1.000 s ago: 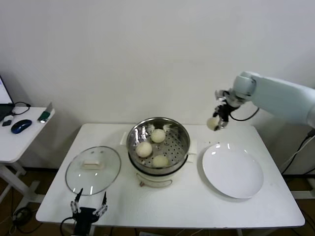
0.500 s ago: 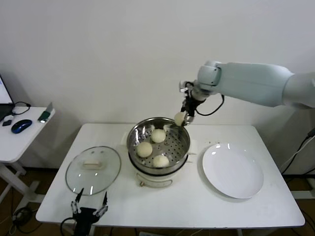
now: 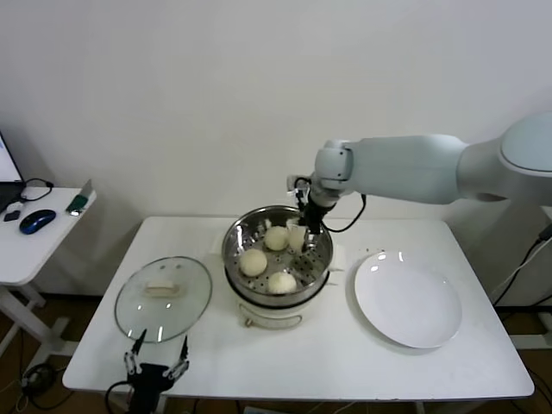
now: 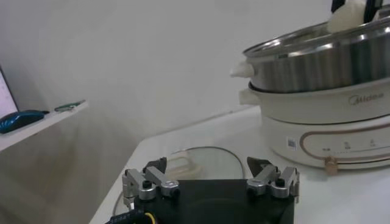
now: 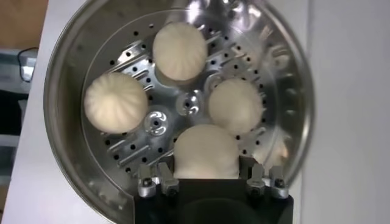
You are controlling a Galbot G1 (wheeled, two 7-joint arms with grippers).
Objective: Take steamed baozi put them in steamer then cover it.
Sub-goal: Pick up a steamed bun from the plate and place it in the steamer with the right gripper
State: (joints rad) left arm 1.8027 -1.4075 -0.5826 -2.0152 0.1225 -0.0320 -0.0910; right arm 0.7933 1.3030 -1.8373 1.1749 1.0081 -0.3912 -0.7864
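Note:
The steamer (image 3: 233, 259) stands mid-table, a steel pot on a white base. Three steamed baozi (image 3: 253, 261) lie on its perforated tray (image 5: 131, 146). My right gripper (image 3: 302, 235) reaches down inside the pot's far right side, shut on another baozi (image 5: 205, 152), which hangs low over the tray beside the others. That baozi (image 4: 347, 15) also shows above the rim in the left wrist view. The cover (image 3: 164, 297), a glass lid with a cream handle, lies flat left of the steamer. My left gripper (image 3: 156, 355) waits open at the table's front edge, just before the cover (image 4: 204, 161).
A bare white plate (image 3: 407, 297) lies right of the steamer. A side desk at the far left carries a blue mouse (image 3: 37, 221). The wall runs close behind the table.
My right arm has swung left from beyond the plate and come down into the steamer, carrying the baozi. The left arm has stayed still.

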